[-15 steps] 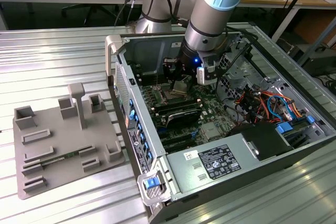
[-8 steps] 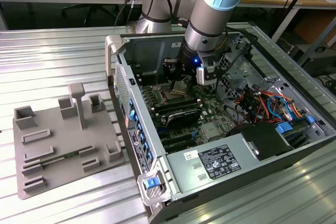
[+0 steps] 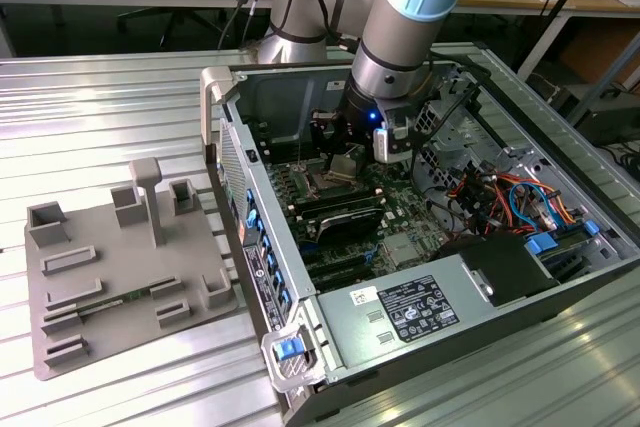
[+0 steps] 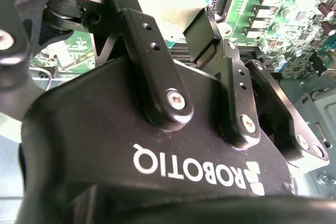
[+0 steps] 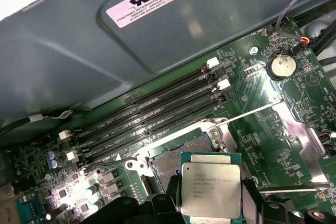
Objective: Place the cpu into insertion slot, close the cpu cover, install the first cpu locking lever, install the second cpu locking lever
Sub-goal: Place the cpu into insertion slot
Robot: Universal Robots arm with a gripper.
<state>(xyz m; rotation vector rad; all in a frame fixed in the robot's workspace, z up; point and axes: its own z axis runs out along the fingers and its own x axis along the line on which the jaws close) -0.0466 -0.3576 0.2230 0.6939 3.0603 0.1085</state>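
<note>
While my fingers (image 4: 202, 35) clenched the cpu (image 5: 211, 190) by its edges, my gripper (image 5: 205, 211) hung just over the insertion slot (image 5: 176, 162), which in the exterior view lay at 7 o'clock of it. Step 1 was in hand, I judged: the chip was unseated and the cpu cover (image 5: 296, 132) stood open, clear of the socket. Seating called for squaring the chip to the socket and a flat descent. A white label (image 5: 142, 2) and the chip's face carried print, which I left unread.
</note>
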